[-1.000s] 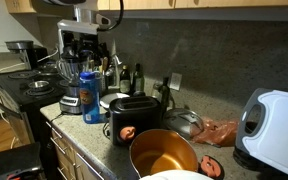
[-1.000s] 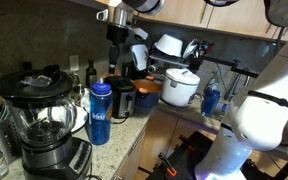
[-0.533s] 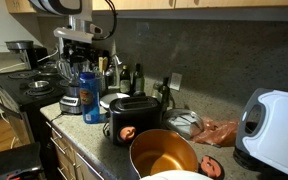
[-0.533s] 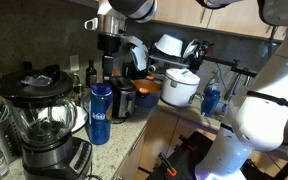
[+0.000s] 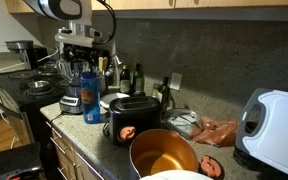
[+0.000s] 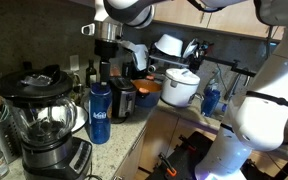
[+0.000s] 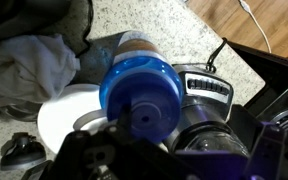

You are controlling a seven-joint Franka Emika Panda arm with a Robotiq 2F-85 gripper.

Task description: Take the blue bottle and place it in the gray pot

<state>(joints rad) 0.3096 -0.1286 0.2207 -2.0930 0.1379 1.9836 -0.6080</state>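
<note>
Stone counter held the blue bottle upright beside the black toaster, well apart from the gray pot — grasp, carry and placing all lay ahead. The gripper hovered above its cap; it was spread fully open.

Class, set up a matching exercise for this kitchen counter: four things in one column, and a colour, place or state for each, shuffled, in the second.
1 blue bottle
2 gray pot
3 toaster
4 blender

A copper-orange inside
B clear jar, black lid
C upright, cap on
D black, between bottle and pot

Pairs: 1-C, 2-A, 3-D, 4-B
</note>
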